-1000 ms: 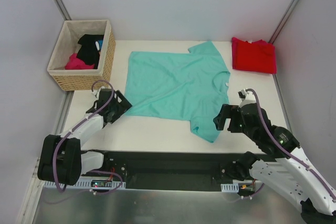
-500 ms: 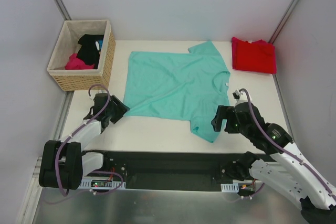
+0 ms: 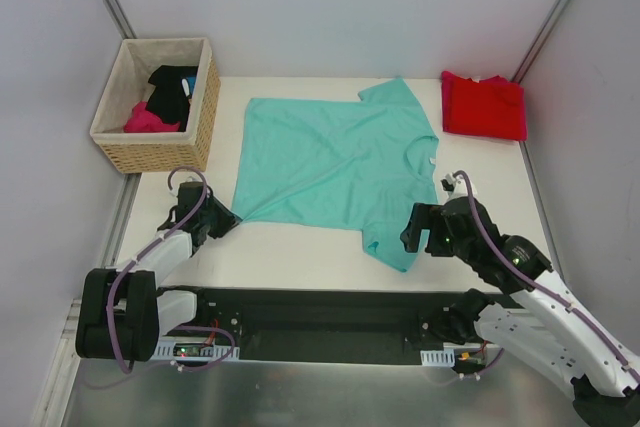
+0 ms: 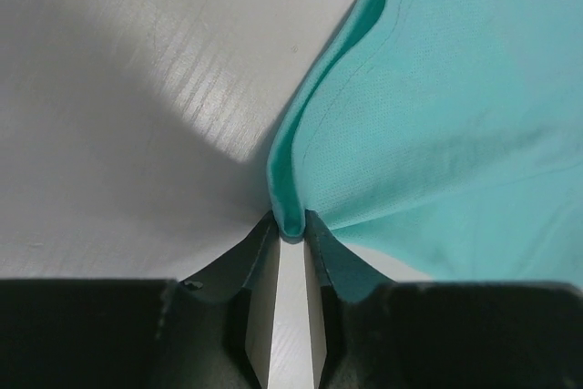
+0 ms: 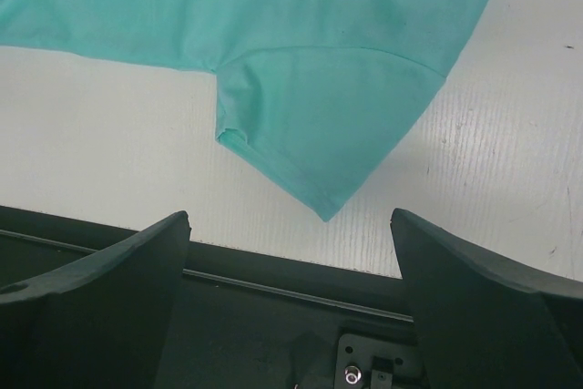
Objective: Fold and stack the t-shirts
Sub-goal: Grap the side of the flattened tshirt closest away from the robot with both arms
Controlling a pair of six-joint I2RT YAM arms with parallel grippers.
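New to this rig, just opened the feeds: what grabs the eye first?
A teal t-shirt lies spread flat at centre, the left gripper pinching its near-left hem corner in its jaws. A folded red t-shirt sits at the far right corner. A wicker basket holding a black garment and a pink garment stands far left.

Overhead camera looks down from six o'clock; left wrist view hugs the teal t-shirt point(image 3: 330, 162) at its eight-o'clock corner, right wrist higher over its five-o'clock sleeve point(image 5: 328, 116)
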